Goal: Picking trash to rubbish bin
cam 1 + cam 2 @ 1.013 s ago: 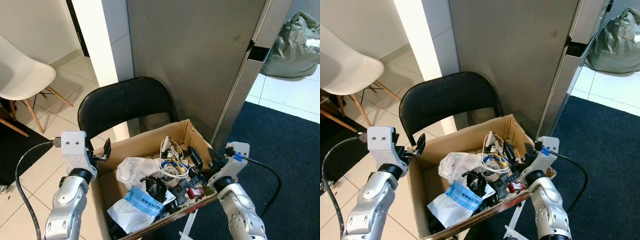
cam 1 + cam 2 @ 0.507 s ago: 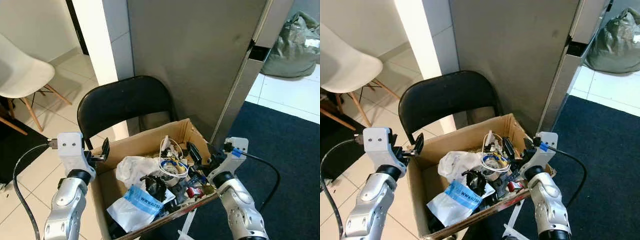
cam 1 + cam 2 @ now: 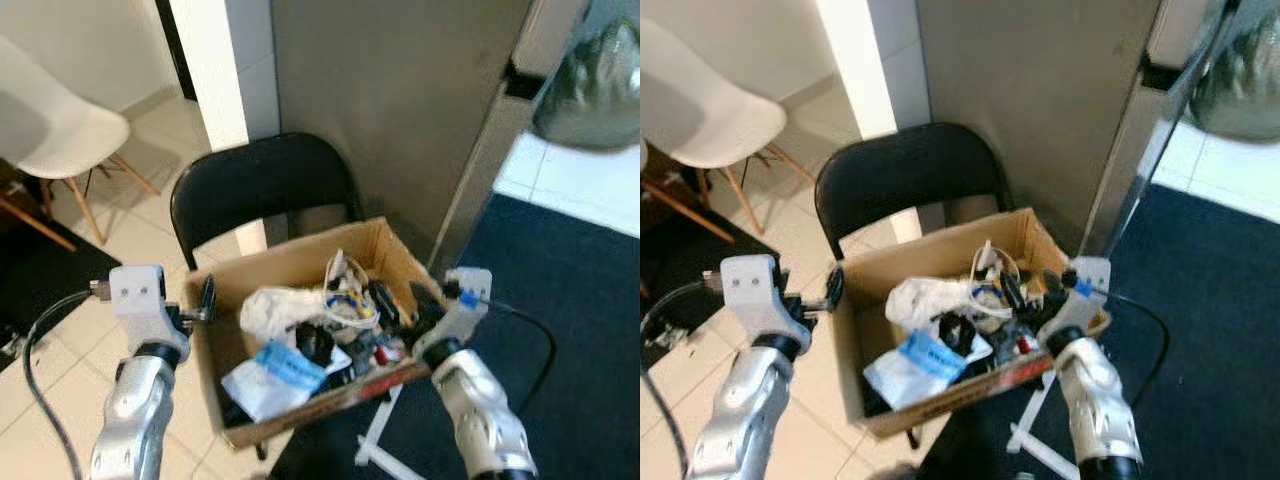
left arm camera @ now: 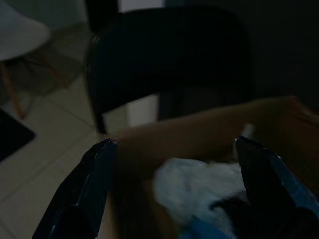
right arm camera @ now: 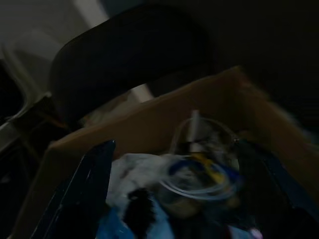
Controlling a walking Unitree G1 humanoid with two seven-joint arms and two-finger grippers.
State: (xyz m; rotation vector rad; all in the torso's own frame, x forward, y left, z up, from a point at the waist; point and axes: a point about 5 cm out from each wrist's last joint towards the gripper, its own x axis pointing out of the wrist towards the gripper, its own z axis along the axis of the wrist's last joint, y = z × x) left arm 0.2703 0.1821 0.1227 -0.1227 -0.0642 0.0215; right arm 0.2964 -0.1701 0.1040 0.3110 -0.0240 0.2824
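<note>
Cardboard box (image 3: 300, 270) stuffed with trash sits on the seat of a black folding chair (image 3: 262, 185), dead centre of the head views. White plastic bag (image 3: 275, 305), a blue-labelled bag (image 3: 270, 375) and a tangle of cable are inside it. Left hand (image 3: 205, 298) hangs at the box's 9 o'clock edge, fingers (image 4: 87, 189) spread wide, holding nothing. Right hand (image 3: 425, 305) is at the 3 o'clock edge, also wide and empty. White chair (image 3: 60, 135) off at 10 o'clock.

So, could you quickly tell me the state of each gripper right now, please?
Left gripper: open, holding nothing, at the left edge of the cardboard box.
Right gripper: open, holding nothing, over the trash at the box's right side.
</note>
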